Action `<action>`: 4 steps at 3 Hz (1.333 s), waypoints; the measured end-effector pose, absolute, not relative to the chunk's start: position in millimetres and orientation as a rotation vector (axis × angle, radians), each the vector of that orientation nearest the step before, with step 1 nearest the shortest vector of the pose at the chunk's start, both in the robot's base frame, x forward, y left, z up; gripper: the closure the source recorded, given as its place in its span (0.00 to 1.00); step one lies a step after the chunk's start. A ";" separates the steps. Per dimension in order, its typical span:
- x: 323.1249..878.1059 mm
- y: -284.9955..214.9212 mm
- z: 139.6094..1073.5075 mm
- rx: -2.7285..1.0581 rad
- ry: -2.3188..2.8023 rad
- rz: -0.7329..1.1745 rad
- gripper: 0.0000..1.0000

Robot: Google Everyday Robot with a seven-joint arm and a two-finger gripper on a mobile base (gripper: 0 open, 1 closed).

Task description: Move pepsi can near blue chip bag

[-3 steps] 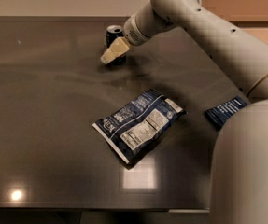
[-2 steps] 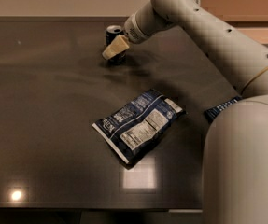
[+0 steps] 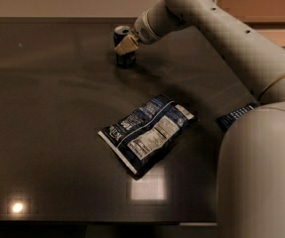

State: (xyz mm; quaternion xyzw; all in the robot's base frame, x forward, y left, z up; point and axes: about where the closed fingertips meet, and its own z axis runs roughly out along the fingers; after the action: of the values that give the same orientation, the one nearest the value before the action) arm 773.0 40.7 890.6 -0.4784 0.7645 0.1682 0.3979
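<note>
Reaching forward, claw (image 3: 126, 43) at pepsi can (image 3: 125, 59).

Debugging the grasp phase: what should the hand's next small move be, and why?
Probably secure a grip on the pepsi can before any lift: the hand is at the can's top, far side of the table, the can stands upright, and the blue chip bag lies mid-table, clearly apart.

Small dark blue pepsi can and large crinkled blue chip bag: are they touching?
Apart. Camera view shows dark table between pepsi can and blue chip bag; gripper at the can's top.
</note>
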 end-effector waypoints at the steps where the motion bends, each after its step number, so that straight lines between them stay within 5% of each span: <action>1: 751.4 32.7 899.3 -1.235 1.944 0.460 0.88; 2: 717.4 17.2 909.8 -1.277 1.949 0.497 1.00; 4: 658.3 -14.4 911.0 -1.324 1.928 0.543 1.00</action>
State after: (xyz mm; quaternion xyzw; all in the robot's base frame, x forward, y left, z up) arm 658.3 -14.4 911.0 -0.5139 0.7487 0.2108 0.3618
